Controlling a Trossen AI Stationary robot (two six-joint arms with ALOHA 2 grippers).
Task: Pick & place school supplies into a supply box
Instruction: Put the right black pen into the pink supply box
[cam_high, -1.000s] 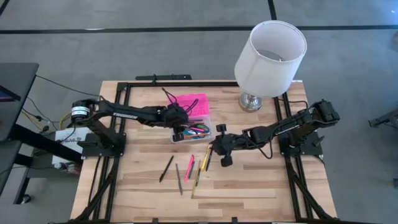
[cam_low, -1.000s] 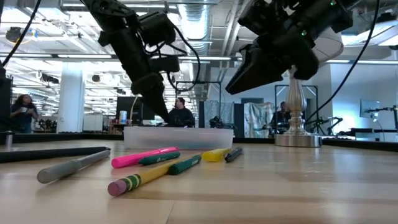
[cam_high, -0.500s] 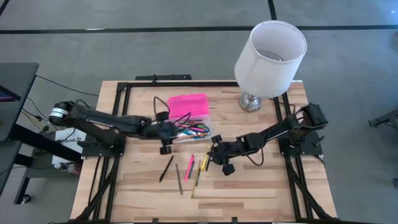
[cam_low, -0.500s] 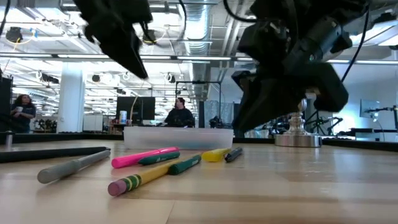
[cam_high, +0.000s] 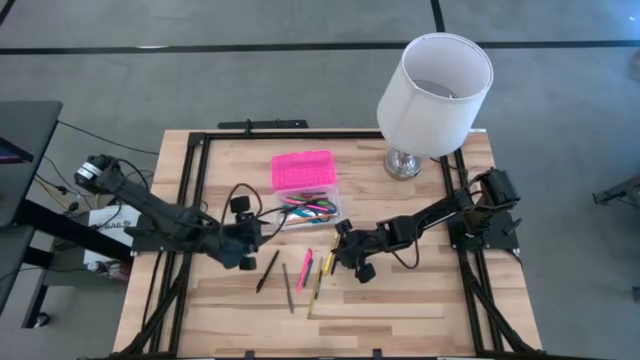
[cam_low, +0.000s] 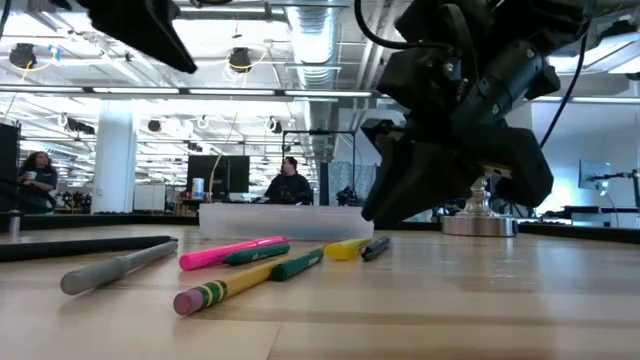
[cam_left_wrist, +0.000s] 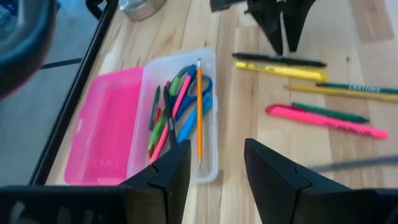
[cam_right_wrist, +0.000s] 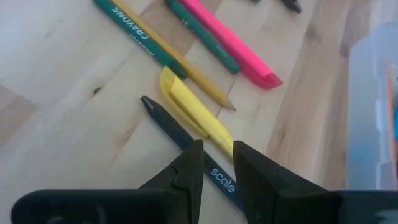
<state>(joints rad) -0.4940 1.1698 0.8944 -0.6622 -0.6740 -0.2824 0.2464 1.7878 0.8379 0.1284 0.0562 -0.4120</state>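
yellow pen (cam_right_wrist: 198, 119) sits beneath the right hand (cam_right_wrist: 217, 163), fingers parted; left hand (cam_left_wrist: 216, 169) released, empty.

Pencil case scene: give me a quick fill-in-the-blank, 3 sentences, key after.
1. The lid of the pencil case is coloured ____.
2. The right gripper hangs with open fingers over a dark pen and a ____ pen lying side by side.
3. At the far right corner of the table stands a white ____.

Missing words: pink; yellow; lamp
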